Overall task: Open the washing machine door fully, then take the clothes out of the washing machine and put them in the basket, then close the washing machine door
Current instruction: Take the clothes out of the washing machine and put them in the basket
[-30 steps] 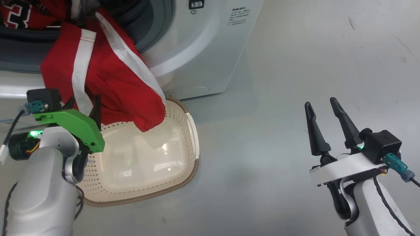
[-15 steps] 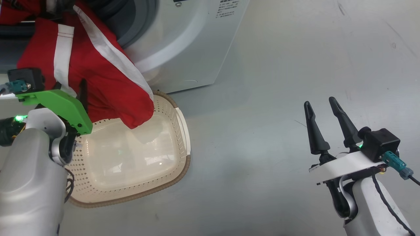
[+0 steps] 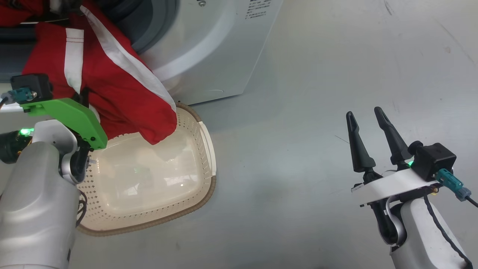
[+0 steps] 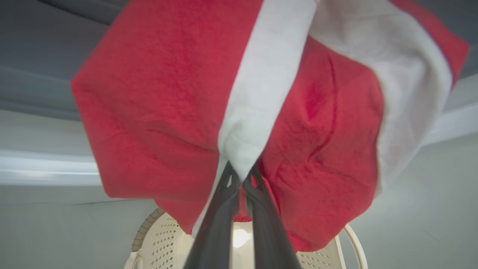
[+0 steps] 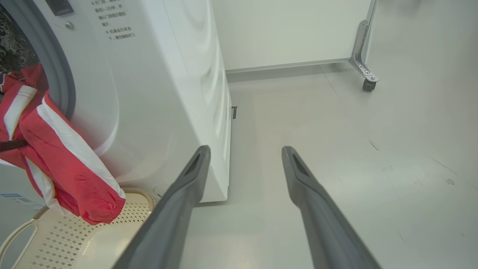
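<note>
A red garment with white stripes [image 3: 123, 97] hangs out of the washing machine's [image 3: 216, 56] grey-ringed opening, its lower end dangling over the cream basket [image 3: 203, 175] on the floor. My left gripper [image 3: 84, 101] is at the garment's left side. In the left wrist view its fingers [image 4: 224, 209] are shut on the white stripe of the clothes [image 4: 157, 93], above the basket [image 4: 157, 239]. More red cloth [image 3: 15, 11] lies inside the opening. My right gripper [image 3: 363, 112] stands open and empty over the floor at the right. The washing machine door is out of view.
The right wrist view shows the machine's white side [image 5: 160, 93], the hanging garment [image 5: 67, 175], the basket [image 5: 138, 209] and my right gripper [image 5: 245, 149]. A white panel on a caster [image 5: 369, 84] stands behind. Grey floor [image 3: 317, 74] spreads to the right.
My left gripper's fingers have closed on the garment's white stripe. The head camera has shifted, so the whole picture has slid left. The right arm has stayed put.
</note>
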{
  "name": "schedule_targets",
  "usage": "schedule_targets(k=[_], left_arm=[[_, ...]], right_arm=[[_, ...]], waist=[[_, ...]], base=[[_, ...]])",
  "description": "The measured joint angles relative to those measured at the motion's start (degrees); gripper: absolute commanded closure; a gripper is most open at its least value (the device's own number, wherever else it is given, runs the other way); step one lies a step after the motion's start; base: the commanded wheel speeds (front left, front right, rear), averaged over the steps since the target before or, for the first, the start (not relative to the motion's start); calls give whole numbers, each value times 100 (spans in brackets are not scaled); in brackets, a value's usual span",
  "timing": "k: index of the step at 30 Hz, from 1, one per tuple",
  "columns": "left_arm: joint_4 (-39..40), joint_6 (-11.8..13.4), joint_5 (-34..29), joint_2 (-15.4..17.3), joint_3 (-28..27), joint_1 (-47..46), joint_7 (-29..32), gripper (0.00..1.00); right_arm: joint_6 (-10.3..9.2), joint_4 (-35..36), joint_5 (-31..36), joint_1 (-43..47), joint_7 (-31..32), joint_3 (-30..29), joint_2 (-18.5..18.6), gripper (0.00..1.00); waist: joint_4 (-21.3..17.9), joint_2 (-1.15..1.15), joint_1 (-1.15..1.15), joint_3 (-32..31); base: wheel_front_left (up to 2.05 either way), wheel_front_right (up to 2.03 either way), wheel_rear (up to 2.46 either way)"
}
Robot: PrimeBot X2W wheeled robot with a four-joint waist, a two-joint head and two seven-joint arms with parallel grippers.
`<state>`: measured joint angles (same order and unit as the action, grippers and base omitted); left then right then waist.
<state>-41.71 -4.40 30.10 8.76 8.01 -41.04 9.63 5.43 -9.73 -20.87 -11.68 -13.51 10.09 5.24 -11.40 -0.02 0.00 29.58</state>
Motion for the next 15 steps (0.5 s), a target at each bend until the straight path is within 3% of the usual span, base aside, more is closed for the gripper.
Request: schedule_targets(k=[15], left_arm=[[-2,-45,-168,-142,99,180,-1134,100]], right_arm=[[-2,-88,-9,-27,-43,-142,38,0]], waist=[[290,0,0,-85]], base=[[0,0,0]])
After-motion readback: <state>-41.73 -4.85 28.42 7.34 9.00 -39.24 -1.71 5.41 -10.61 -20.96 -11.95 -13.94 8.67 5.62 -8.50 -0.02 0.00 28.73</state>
